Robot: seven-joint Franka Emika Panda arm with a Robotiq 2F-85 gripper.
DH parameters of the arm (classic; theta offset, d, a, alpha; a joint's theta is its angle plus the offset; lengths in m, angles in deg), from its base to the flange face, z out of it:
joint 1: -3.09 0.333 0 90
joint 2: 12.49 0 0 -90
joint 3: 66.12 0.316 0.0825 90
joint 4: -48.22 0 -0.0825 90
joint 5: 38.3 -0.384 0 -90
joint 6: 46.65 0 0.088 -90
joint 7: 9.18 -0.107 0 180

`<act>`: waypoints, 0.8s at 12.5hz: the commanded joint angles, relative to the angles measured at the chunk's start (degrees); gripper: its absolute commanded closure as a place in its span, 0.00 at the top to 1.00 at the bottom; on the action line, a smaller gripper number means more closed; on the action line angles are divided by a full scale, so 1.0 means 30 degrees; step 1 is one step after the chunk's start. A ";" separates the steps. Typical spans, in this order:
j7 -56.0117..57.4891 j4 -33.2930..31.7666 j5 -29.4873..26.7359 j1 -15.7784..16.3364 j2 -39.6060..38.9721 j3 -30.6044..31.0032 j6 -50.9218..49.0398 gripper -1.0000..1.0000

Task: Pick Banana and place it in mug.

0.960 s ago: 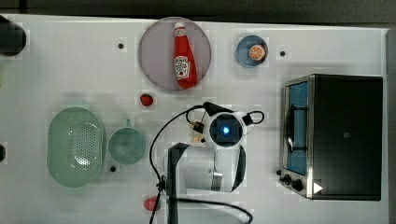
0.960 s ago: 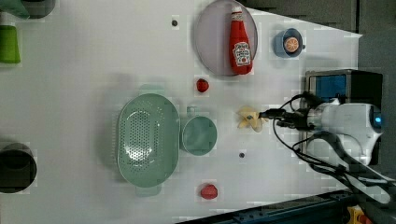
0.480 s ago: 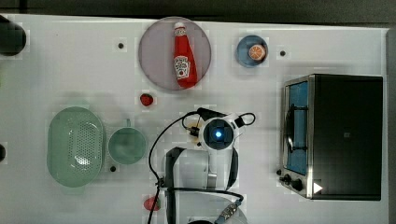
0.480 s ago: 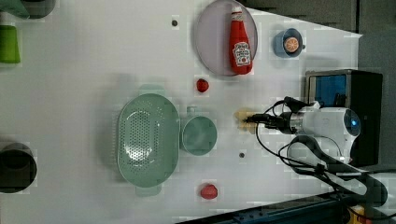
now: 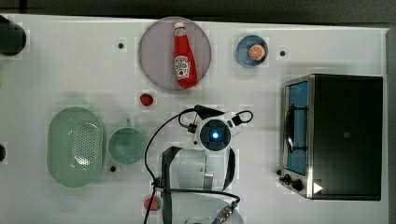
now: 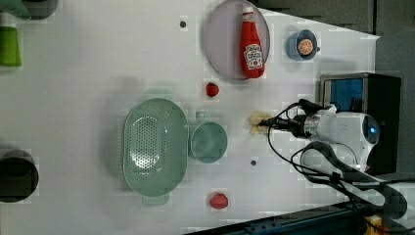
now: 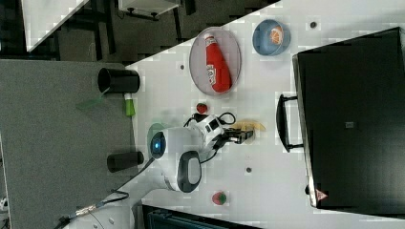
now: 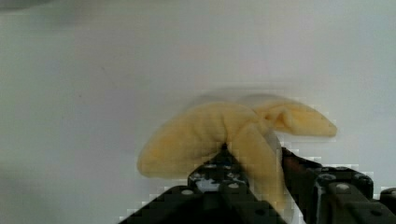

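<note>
The banana (image 8: 196, 135) is a small pale-yellow peeled fruit lying on the white table (image 5: 56, 70). In the wrist view my gripper (image 8: 254, 156) is shut on it, with a black finger pressing each side of one lobe. In the left view the banana (image 6: 255, 122) sticks out past my gripper (image 6: 268, 125) toward the mug. In the right view the banana (image 7: 252, 125) lies at my gripper (image 7: 243, 135). The mug (image 5: 127, 145) is round, mint green and holds nothing. It stands to the top view's left of my wrist (image 5: 215, 135), apart from it. The left view shows the mug (image 6: 209, 142) beside the colander.
A green perforated colander (image 5: 74, 145) touches the mug's far side. A ketchup bottle (image 5: 183, 56) lies on a grey plate (image 5: 152, 65). A blue bowl (image 5: 243, 56) holds an orange. Red strawberries (image 5: 146, 99) (image 5: 152, 203) lie loose. A toaster oven (image 5: 334, 135) stands at the top view's right.
My arm has shifted toward the top view's left and come down over the banana. The fingers, wide open a second ago, have closed onto it.
</note>
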 commanded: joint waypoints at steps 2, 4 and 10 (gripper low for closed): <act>0.0535 0.0052 0.0127 -0.0236 0.1822 -0.0108 -0.0903 0.27; 0.0531 0.0105 0.0124 -0.0235 0.3724 -0.0176 -0.3031 0.27; 0.0393 0.1706 0.0106 -0.0178 1.0139 -0.0093 -1.1692 0.27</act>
